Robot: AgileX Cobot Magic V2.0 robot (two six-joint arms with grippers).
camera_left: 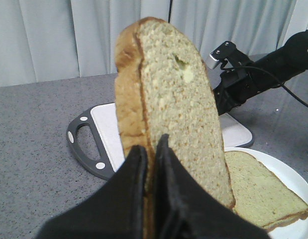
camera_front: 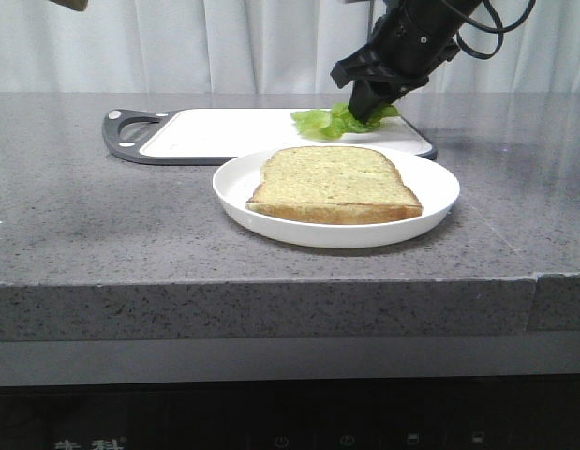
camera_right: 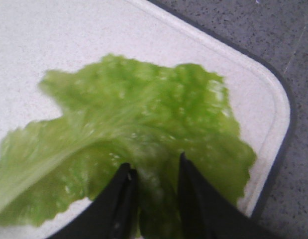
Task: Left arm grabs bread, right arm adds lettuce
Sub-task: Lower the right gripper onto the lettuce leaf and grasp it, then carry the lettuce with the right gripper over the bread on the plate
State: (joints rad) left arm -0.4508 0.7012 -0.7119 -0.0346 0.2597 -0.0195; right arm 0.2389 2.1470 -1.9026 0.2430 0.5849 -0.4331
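My left gripper (camera_left: pixel 151 144) is shut on the bread (camera_left: pixel 178 99), a tan speckled slice with a brown crust. It holds the slice upright in the air, pinched at its lower edge. In the front view the left gripper is out of frame. The lettuce (camera_front: pixel 322 122), bright green and ruffled, lies at the right end of the white cutting board (camera_front: pixel 224 131). My right gripper (camera_front: pixel 364 111) is down on the leaf. In the right wrist view its fingers (camera_right: pixel 154 162) are closed in on a raised fold of the lettuce (camera_right: pixel 144 109).
A white plate (camera_front: pixel 439 202) stands in front of the board with a paler yellowish slice (camera_front: pixel 332 183) lying flat on it. The board's dark handle (camera_front: pixel 130 131) points left. The right arm (camera_left: pixel 258 74) reaches over the board. A curtain hangs behind the grey counter.
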